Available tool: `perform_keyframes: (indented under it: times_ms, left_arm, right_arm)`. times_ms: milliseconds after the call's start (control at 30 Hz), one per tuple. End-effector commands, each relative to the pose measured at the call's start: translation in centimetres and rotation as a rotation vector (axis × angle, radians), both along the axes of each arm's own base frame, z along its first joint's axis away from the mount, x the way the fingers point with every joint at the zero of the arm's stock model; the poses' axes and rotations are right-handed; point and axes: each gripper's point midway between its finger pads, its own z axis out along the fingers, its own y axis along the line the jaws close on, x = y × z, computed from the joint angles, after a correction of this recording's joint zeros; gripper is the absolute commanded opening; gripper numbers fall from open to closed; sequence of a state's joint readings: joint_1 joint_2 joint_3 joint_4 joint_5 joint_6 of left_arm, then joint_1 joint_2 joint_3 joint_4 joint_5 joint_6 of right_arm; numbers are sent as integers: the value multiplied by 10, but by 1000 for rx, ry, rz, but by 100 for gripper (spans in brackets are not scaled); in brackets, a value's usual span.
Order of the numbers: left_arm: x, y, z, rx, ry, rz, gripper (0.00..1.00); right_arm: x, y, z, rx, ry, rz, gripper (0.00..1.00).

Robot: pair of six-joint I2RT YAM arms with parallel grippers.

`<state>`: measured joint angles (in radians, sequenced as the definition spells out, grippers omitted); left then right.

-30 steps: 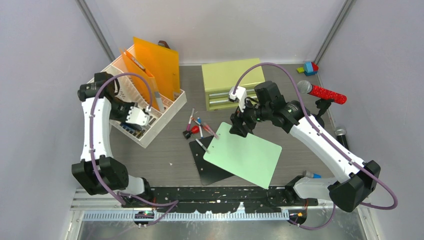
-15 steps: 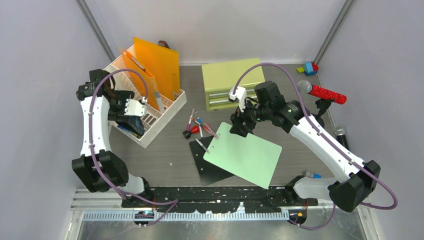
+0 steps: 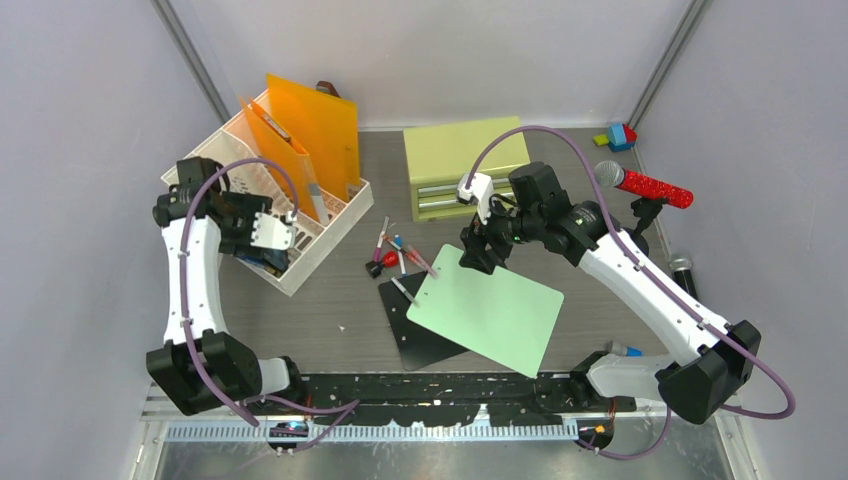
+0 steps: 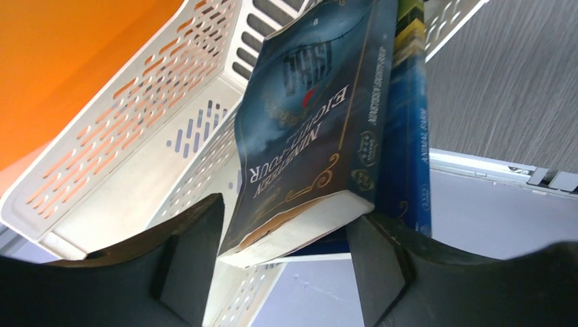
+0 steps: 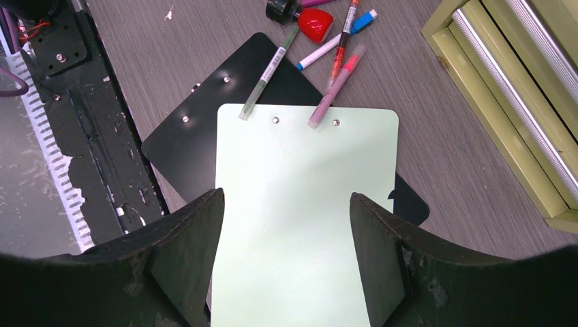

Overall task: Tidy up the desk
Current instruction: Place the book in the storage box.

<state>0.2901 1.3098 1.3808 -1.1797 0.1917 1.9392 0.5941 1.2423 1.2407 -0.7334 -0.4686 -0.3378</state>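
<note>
Two books [image 4: 307,122], two clipboards [image 3: 490,310], one drawer cabinet [image 3: 465,160]

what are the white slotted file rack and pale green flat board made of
white slotted file rack: likely moulded plastic, matte, even slots. pale green flat board: probably rigid plastic, smooth, rounded corners, rivets; not certain.

The wood-grain worktop [image 3: 330,300] carries a white file rack [image 3: 320,245], a yellow-green drawer cabinet [image 3: 465,155], loose pens [image 3: 395,250] and a black clipboard [image 3: 420,338].
</note>
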Motion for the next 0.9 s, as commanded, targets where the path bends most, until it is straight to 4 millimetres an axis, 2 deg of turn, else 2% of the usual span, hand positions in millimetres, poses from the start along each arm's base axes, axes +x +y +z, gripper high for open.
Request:
perform_keyframes:
  times_ms: [0,300,500,667,867]
  left_arm:
    - [0,-10,-4,-42,-10,-38,65]
    - [3,-14,-2,-77,6,-38,33]
    - [3,-14,15,-56,-38,-50,1]
    - [2,-15,34,-60,-63,-41,0]
    - [-6,-17,18,-48,-27,-78,1]
  right_arm:
    - [5,5,12,31,-37,10,74]
    - [4,4,12,30,-35,10,73]
    - [4,4,11,27,-36,13,73]
    - [4,6,8,29,-27,20,74]
    - [3,6,6,29,-27,24,74]
